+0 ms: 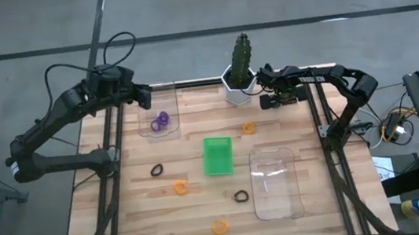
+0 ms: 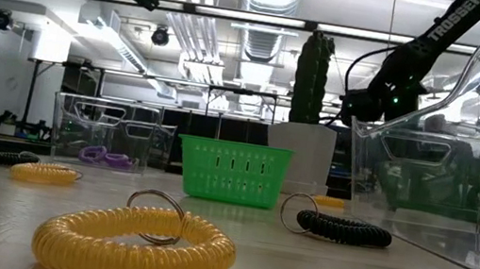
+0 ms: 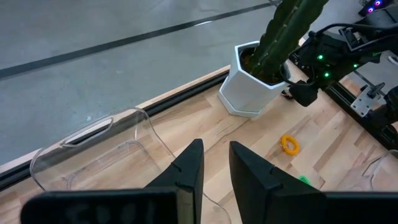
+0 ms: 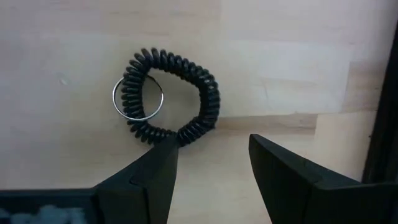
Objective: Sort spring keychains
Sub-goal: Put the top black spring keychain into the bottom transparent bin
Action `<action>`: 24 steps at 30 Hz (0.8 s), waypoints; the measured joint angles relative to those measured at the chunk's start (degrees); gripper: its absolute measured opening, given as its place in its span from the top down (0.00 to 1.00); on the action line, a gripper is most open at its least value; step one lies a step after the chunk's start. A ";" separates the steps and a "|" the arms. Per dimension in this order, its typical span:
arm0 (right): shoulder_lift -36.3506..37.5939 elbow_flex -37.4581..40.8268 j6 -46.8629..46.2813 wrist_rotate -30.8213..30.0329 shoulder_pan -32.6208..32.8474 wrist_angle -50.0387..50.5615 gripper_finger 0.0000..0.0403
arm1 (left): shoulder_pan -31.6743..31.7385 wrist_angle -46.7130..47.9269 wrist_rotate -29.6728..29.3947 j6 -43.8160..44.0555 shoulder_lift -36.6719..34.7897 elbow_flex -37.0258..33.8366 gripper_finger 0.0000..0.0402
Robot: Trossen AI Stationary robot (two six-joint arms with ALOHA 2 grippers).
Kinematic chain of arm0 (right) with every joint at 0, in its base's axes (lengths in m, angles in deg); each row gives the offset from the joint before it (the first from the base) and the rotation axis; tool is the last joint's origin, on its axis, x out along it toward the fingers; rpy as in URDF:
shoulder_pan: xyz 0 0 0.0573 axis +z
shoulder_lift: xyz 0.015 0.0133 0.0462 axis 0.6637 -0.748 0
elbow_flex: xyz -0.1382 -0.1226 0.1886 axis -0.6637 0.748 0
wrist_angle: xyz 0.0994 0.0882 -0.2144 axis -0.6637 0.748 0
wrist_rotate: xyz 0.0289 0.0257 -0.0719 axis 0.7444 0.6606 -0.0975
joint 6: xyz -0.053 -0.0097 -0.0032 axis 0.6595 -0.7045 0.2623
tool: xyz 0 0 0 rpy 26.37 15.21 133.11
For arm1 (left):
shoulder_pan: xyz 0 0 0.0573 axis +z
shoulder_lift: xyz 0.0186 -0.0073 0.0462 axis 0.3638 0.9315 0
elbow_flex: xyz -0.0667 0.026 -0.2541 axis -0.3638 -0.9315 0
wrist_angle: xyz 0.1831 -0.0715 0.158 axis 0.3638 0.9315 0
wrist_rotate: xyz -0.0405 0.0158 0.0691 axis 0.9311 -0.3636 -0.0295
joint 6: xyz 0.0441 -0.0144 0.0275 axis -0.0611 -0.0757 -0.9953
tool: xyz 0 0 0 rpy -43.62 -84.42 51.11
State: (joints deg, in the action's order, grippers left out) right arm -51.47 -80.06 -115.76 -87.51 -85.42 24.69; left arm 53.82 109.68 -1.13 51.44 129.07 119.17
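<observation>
My right gripper (image 1: 269, 101) (image 4: 211, 146) hangs open at the table's far right, fingers pointing down. It is just above a black spring keychain (image 4: 171, 96) that lies flat with its metal ring (image 4: 137, 98); one fingertip stands close by the coil, and I see no touch. My left gripper (image 1: 144, 99) (image 3: 216, 152) is raised over the far left, fingers slightly apart and holding nothing, above a clear tray (image 1: 148, 131) with purple keychains (image 1: 162, 120). Orange keychains (image 1: 249, 128) (image 1: 180, 187) (image 1: 220, 227) and black ones (image 1: 157, 170) (image 1: 241, 196) lie loose on the wood.
A green tray (image 1: 218, 154) stands mid-table and a second clear tray (image 1: 275, 197) at the near right. A potted cactus (image 1: 240, 70) stands at the far edge, right beside my right gripper. The table frame's dark rails run along both sides.
</observation>
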 joint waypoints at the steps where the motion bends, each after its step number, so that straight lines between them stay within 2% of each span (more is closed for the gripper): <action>1: -0.19 0.02 -0.02 -0.48 0.00 0.05 0.51 | 0.00 0.00 0.01 -0.02 0.00 0.00 0.83; 4: -0.13 0.04 0.43 -0.44 -0.01 0.34 0.51 | 0.00 0.00 0.01 0.00 0.00 0.00 0.83; 9: 3.23 0.21 3.58 3.32 -0.04 0.67 0.51 | -0.04 0.00 0.01 0.00 0.00 0.00 0.83; 14: 6.67 0.24 2.97 -0.29 -0.16 -0.62 0.51 | -0.04 -0.04 0.01 0.02 0.00 0.00 0.83; 18: 6.02 0.22 2.95 -0.83 -0.65 -1.58 0.51 | -0.02 -0.04 0.01 0.03 0.00 0.00 0.83; 24: 1.20 0.46 2.82 -0.81 -0.81 -1.84 0.51 | -0.04 -0.07 0.03 0.44 0.00 0.00 0.83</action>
State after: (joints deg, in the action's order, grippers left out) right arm -50.27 -79.60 -112.94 -88.33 -86.23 22.85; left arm 53.78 109.61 -1.09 51.88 129.07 119.17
